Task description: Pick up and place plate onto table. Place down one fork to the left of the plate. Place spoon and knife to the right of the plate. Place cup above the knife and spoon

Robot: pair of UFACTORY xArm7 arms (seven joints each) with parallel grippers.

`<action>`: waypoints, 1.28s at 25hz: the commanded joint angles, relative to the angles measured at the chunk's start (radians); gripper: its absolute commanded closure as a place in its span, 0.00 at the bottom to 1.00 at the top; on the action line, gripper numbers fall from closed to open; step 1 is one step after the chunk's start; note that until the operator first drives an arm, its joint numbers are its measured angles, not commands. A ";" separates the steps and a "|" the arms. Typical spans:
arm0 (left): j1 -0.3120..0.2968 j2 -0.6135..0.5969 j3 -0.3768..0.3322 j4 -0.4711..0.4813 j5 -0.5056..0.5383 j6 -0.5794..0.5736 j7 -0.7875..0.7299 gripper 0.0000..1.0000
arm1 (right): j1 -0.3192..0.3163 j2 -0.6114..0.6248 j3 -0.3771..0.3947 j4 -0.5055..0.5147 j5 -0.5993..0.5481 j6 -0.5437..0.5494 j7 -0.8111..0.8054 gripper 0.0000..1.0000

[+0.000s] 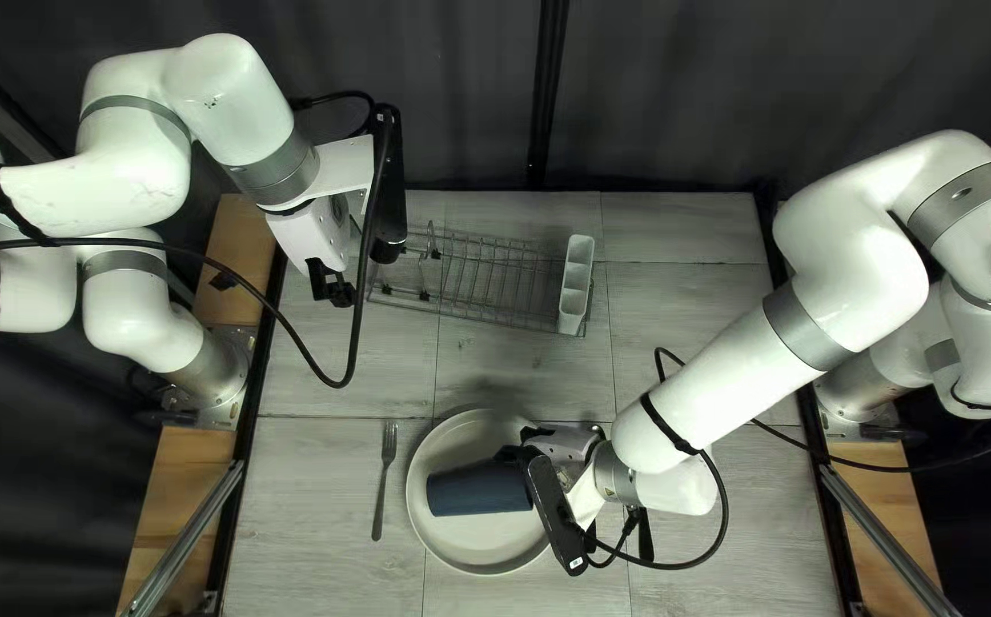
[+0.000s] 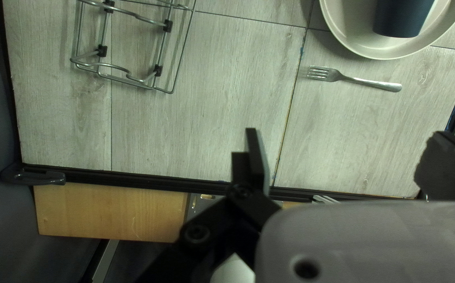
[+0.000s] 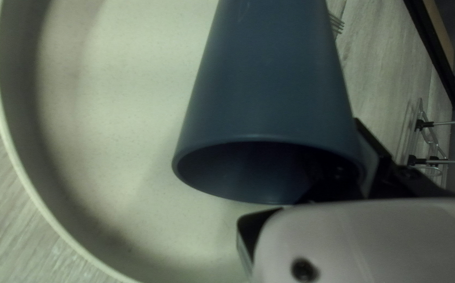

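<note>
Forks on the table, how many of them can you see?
1. The fork lies on the table, just left of the plate in the top left view. More could be hidden under my right arm.

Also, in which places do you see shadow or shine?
Top left view: soft shadow on the table just beyond the plate; highlights on the left arm. Left wrist view: faint glint on the fork. Right wrist view: dark shade inside the cup.
</note>
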 commanded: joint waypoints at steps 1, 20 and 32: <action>0.000 0.000 0.000 0.000 0.000 0.000 0.000 0.00 | -0.006 0.001 -0.007 -0.011 -0.011 0.006 0.009 1.00; 0.000 0.000 0.000 0.000 0.000 0.000 0.000 0.00 | 0.033 0.038 -0.009 0.006 -0.021 0.136 0.049 1.00; 0.000 0.000 0.000 0.000 0.000 0.000 0.000 0.00 | 0.047 0.050 -0.024 -0.009 -0.048 0.207 0.050 1.00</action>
